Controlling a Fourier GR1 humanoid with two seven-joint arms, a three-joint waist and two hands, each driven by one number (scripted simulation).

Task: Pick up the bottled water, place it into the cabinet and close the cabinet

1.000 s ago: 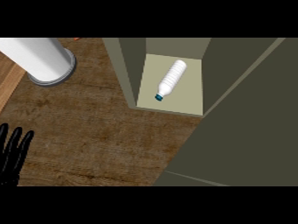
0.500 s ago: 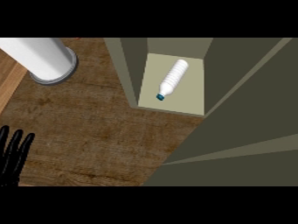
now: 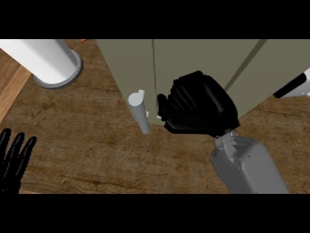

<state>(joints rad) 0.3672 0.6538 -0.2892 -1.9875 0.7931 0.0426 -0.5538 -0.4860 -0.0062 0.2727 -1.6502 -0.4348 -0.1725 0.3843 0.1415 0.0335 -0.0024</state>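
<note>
From my station I see the right hand (image 3: 197, 107) in front of the cabinet (image 3: 123, 66), fingers loosely curled and holding nothing, its thumb side just beside the pale upright handle (image 3: 140, 110). The olive door panels meet at a thin seam and look shut, so the bottled water is out of sight and I cannot tell where it lies. The left hand (image 3: 6, 159) rests open at the lower left, fingers up, over the wooden counter (image 3: 103, 154). A white cylinder (image 3: 40, 57) stands on a round base, upper left, well apart from both hands.
</note>
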